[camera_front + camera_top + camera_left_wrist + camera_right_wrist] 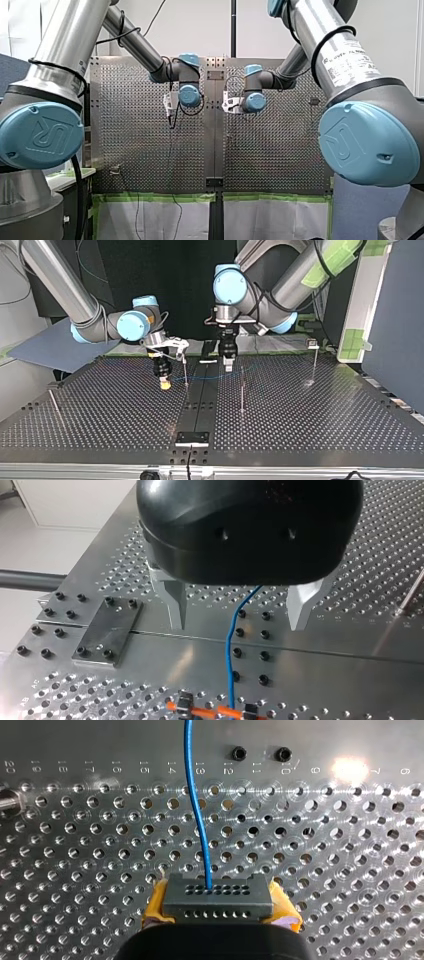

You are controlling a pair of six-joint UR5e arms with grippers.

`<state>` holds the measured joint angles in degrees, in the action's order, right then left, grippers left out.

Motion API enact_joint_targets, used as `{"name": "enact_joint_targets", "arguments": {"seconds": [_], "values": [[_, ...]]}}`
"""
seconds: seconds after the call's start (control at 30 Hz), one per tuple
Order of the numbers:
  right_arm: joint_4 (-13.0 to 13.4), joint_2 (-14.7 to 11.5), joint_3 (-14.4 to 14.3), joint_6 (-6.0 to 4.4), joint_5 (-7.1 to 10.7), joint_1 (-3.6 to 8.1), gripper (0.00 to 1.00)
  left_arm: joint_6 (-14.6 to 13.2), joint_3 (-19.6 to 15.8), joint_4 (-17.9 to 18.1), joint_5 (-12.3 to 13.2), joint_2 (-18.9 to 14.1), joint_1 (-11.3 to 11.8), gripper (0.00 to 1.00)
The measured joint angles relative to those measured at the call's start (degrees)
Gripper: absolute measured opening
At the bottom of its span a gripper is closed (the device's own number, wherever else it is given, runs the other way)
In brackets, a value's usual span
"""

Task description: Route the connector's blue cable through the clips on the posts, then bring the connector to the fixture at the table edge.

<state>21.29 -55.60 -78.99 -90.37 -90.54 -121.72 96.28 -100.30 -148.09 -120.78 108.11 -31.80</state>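
My right gripper (220,907) is shut on a dark grey connector (218,895), held between its yellow pads (156,902). The blue cable (194,795) leaves the connector and runs ahead over the perforated plate. In the top view my right gripper (164,384) hangs low at the left of the centre strip, and the cable (210,377) stretches toward my left gripper (228,367). My left gripper (240,627) stands open; the cable (230,650) passes between its metal fingers (175,605) without touching either. An orange-armed cable clip lies ahead of it.
Thin posts stand on the table: one (186,371) beside my right gripper, one (242,392) near the middle, one (314,362) at the top view's far right, one (54,401) at its left. A small fixture (191,438) sits at the near table edge.
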Motion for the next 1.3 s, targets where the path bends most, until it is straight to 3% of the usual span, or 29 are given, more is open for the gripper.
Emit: {"name": "enact_joint_targets", "arguments": {"seconds": [0.23,0.73,1.3], "values": [[0.0,0.0,0.0,0.0,0.08,-0.05,0.0,-0.1,2.0,-0.8,0.1,1.1,-0.2,1.0],[0.1,0.0,0.0,0.0,0.18,-0.11,0.0,-1.5,8.0,-1.9,-2.8,5.2,0.6,1.0],[0.1,0.0,0.0,0.0,0.18,-0.39,0.0,-2.5,8.8,-1.5,-2.2,6.8,0.8,1.0]]}}
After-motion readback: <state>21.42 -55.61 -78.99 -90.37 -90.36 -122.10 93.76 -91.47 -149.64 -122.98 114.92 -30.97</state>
